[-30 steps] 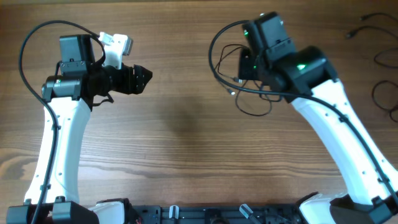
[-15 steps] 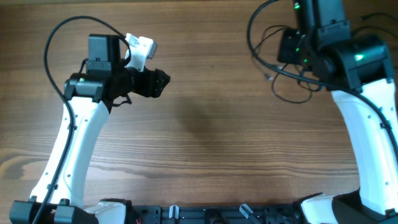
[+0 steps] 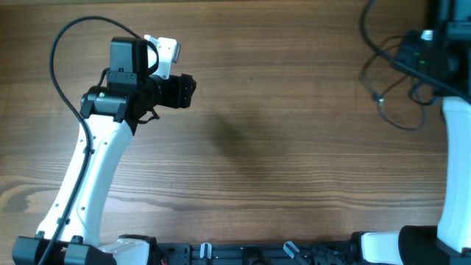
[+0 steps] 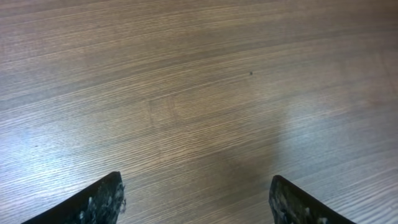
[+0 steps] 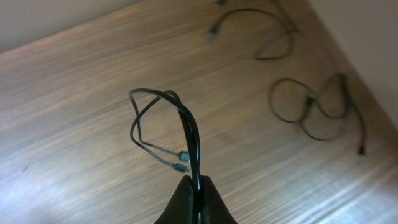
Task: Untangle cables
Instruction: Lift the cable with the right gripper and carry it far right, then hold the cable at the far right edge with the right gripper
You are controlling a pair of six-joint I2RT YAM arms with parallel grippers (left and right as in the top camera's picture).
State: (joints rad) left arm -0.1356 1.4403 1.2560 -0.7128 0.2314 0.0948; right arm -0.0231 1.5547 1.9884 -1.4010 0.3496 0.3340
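Overhead: left arm [image 3: 88, 169] comes up from 7 o'clock. The left gripper [image 3: 188, 90] sits at 10 o'clock of the frame, pointing toward 3, over the wooden table [image 3: 257, 184]. Right arm [image 3: 456, 162] runs up the 3 o'clock edge, with its head end cropped by the frame at 2 o'clock, so I can't read the jaws from here. The held cable [image 3: 401, 125] dangles there in thin black loops on the arm's 9 o'clock side.

Left wrist: fingertips [image 4: 106, 199] at 7 and 5 o'clock, well apart, only wood grain between them. Claw is spread and grips nothing.

Right wrist: right gripper [image 5: 194, 196] at 6 o'clock, jaws together, pinched on the held cable. The strand rises from the pinch toward 12 and bends over into a loop left of centre. Its plug ends [image 5: 180, 163] hang just beside the strand at its 9 o'clock.

Two more lie on the table, well apart from the held one: curved cable [image 5: 249, 11] at 1 o'clock, looped cable [image 5: 311, 102] at 3 o'clock, its loops overlapping.
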